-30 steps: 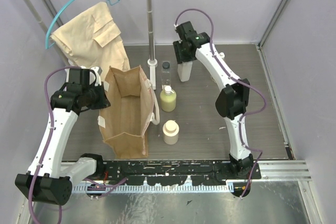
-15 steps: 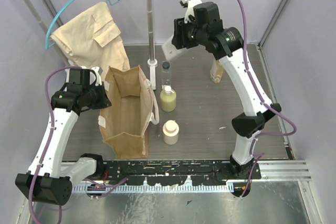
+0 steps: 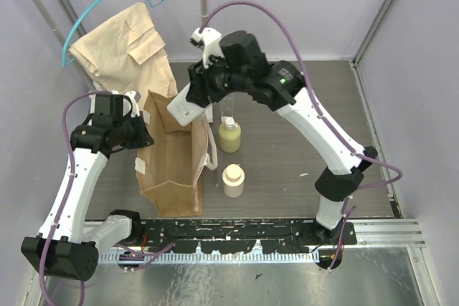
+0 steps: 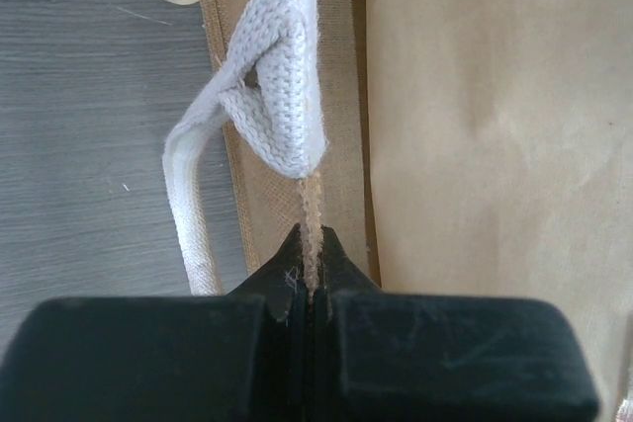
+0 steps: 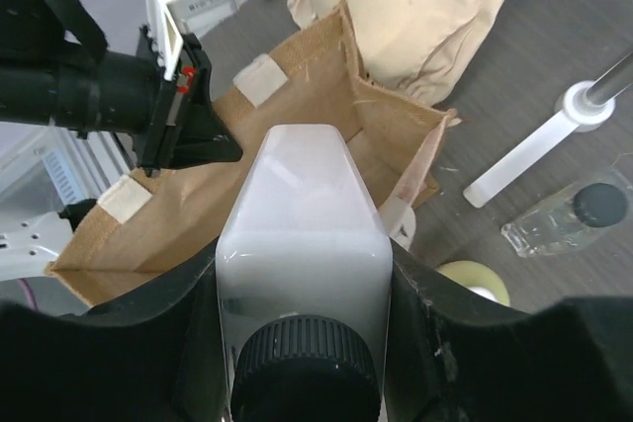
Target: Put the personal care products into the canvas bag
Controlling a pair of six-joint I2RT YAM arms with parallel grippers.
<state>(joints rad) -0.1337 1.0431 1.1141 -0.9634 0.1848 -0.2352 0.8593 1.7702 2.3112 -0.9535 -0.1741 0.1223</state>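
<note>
The canvas bag [image 3: 172, 155] stands open at the left. My left gripper [image 3: 141, 136] is shut on its left rim [image 4: 315, 185], beside a pale strap handle [image 4: 272, 86]. My right gripper [image 3: 193, 102] is shut on the white bottle with dark cap [image 3: 183, 109] and holds it tilted above the bag's far end; in the right wrist view the bottle [image 5: 302, 234] hangs over the bag's opening [image 5: 297, 106]. The yellow-green bottle [image 3: 229, 136], the squat cream bottle [image 3: 233, 180] and the clear bottle [image 5: 564, 219] stand to the right of the bag. The amber bottle is hidden.
A clothes rack pole [image 3: 205, 34] rises just behind the bag. A beige garment [image 3: 122, 48] hangs on a teal hanger at the back left. Purple walls close in the left, back and right. A metal rail [image 3: 287, 231] runs along the near edge.
My right arm lifted the white bottle from the back of the table and swung it left, to above the bag. The left arm has stayed on the bag's rim.
</note>
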